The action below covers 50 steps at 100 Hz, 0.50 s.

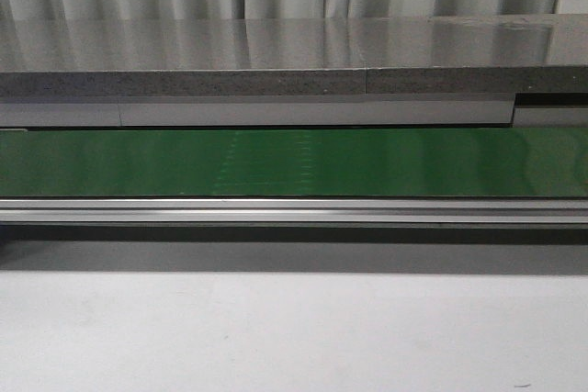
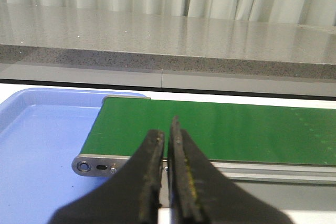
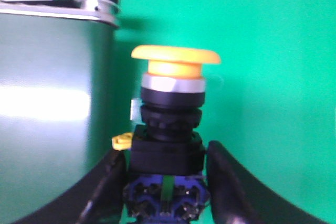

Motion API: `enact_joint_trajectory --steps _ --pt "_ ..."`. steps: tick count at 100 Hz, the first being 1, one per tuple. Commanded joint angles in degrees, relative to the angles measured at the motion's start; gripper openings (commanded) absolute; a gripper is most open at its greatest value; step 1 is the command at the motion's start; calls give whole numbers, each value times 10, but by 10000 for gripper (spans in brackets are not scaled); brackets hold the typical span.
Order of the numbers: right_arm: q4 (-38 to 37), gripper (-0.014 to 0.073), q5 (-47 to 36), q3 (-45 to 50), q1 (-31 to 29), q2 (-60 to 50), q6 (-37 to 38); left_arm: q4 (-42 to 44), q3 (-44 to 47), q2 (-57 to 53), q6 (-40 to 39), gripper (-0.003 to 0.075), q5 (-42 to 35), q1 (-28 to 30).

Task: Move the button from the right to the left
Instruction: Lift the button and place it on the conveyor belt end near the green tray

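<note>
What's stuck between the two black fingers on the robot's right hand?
The button, orange cap pointing away, sits between the right gripper fingers. Only the right wrist view shows this.

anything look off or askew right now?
Nothing stands out. The orange-capped push-button with black body sits upright between the right gripper's fingers, the left gripper is shut on nothing, and the green conveyor belt shows no damage.

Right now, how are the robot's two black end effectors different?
The left end effector has its fingers nearly together with nothing between them; the right end effector has its fingers spread around the black body of the orange-capped push-button switch. The left one points over the dark green conveyor belt beside a blue plastic tray; the right one faces a bright green surface. Both have black fingers.
</note>
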Motion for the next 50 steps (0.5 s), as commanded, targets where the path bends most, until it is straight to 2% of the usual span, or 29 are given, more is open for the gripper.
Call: enact_joint_trajectory --steps 1,25,50 --pt "15 174 5 -18 16 -42 18 -2 23 -21 -7 5 -43 -4" --pt "-3 174 38 -17 65 -58 64 -2 23 -21 -7 5 -43 -4" --pt "-16 174 20 12 106 -57 66 -2 23 -21 -7 5 -43 -4"
